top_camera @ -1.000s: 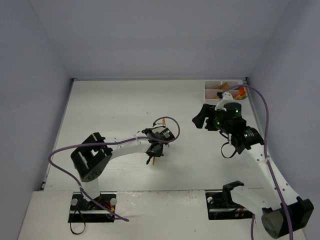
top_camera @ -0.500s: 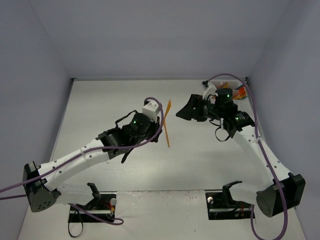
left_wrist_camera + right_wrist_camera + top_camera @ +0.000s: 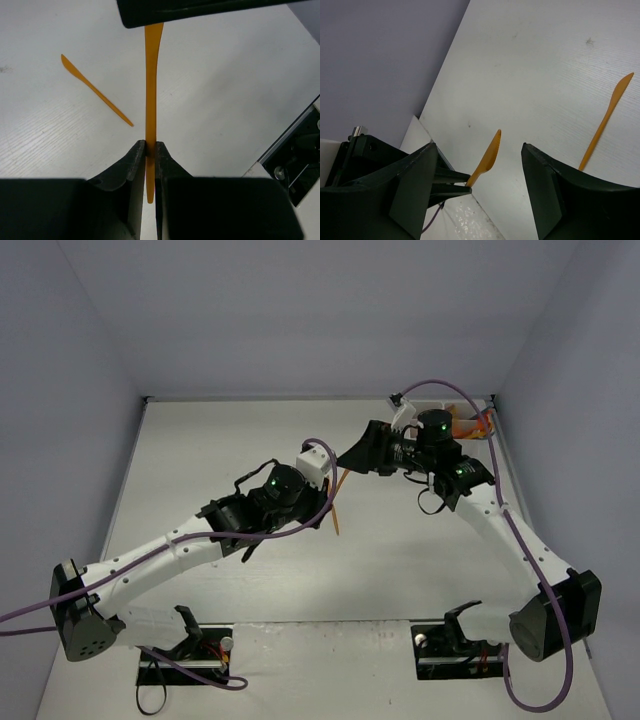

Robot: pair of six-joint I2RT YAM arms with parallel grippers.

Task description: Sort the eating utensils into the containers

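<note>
The left wrist view showed the left end effector (image 3: 150, 148) pinching an orange knife (image 3: 151, 90) near its handle end, with a second orange knife (image 3: 95, 89) lying flat on the white worktop (image 3: 225, 90). In the right wrist view, the right end effector (image 3: 479, 152) stood spread on either side of the held blade. Overhead, pale lilac walls (image 3: 300, 310) enclosed the worktop.

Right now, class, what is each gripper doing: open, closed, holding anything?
Left gripper: closed on an orange knife.
Right gripper: open, holding nothing.
</note>
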